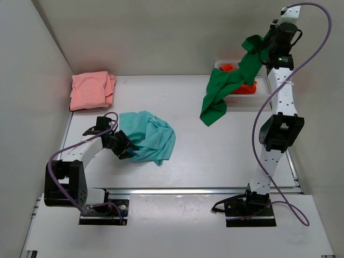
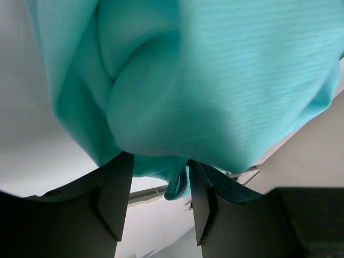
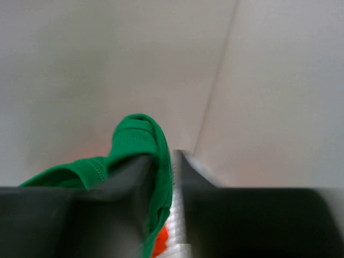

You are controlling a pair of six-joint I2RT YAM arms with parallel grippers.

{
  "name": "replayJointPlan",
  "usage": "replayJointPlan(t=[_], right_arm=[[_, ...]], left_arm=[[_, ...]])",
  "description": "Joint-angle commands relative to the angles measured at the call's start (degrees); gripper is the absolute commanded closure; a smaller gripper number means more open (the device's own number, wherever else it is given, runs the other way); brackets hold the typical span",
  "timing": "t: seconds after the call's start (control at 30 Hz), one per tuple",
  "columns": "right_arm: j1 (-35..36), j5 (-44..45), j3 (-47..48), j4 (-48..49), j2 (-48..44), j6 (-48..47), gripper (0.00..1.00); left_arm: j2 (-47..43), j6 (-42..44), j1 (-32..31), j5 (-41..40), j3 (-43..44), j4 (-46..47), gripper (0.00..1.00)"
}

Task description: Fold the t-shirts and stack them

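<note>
A crumpled teal t-shirt [image 1: 153, 137] lies on the table left of centre. My left gripper [image 1: 124, 146] sits at its left edge. In the left wrist view the left gripper [image 2: 159, 161] is open, and a loose fold of the teal t-shirt [image 2: 215, 80] hangs between the fingers. A pink t-shirt [image 1: 92, 90] lies folded at the back left. My right gripper [image 1: 262, 48] is raised high at the back right, opening to let go of a dark green t-shirt [image 1: 223, 91] that dangles below it. The right wrist view shows the green t-shirt [image 3: 134, 140] at that gripper's parting fingers.
A white mesh basket [image 1: 257, 88] stands at the back right with orange cloth [image 1: 230, 67] in it, under the hanging green shirt. The basket [image 3: 174, 236] also shows below the right fingers. Walls close in at the left and back.
</note>
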Motion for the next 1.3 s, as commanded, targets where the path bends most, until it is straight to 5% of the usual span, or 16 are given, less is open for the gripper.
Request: replayJointPlan(t=[0.0, 0.07, 0.1, 0.43, 0.6, 0.8, 1.27], right_arm=[[1.9, 0.6, -3.6, 2.2, -3.8, -1.0, 0.56], [3.6, 2.0, -4.4, 2.0, -4.6, -2.8, 0.34], [3.9, 2.4, -4.4, 2.1, -5.3, -3.2, 0.31], [18.3, -3.0, -27.1, -1.6, -14.0, 0.0, 0.28], [24.1, 0.1, -37.2, -6.0, -19.0, 12.8, 0.37], [27.6, 2.4, -52.7, -5.9, -24.3, 24.8, 0.31], [29.3, 10.1, -43.1, -11.8, 0.6, 31.8, 0.24]], left_arm=[[-2.4, 0.0, 1.1, 1.4, -1.4, 0.6, 0.44], [-2.4, -0.1, 1.5, 1.9, -1.6, 1.2, 0.44], [-2.3, -0.5, 1.3, 1.8, -1.7, 1.5, 0.44], [-0.7, -1.9, 1.0, 3.7, -1.3, 4.3, 0.45], [0.0, -1.0, -0.6, 3.1, 0.9, 3.5, 0.44], [0.1, -1.8, -3.0, 4.8, -0.5, 5.0, 0.46], [-0.1, 0.6, -4.2, 3.6, 0.8, 3.5, 0.47]])
